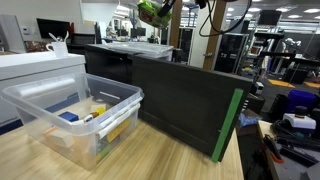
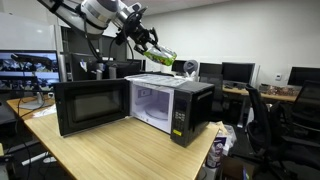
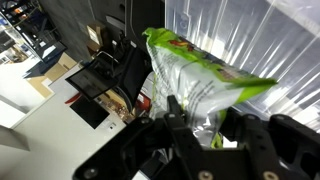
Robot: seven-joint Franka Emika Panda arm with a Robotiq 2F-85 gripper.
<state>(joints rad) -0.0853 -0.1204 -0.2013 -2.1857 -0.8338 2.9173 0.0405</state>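
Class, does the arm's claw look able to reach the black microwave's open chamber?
Probably yes: the black metal microwave has its door swung wide, leaving the white chamber unblocked. The claw, shut on a green plastic bag, hovers above it.

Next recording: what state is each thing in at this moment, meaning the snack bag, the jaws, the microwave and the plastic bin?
Green and silver foil snack bag: gripped, lifted clear of the table.
Gripper: jaws closed on the bag.
Black microwave oven: its door is swung wide open.
Clear plastic bin: uncovered, a few small items inside.
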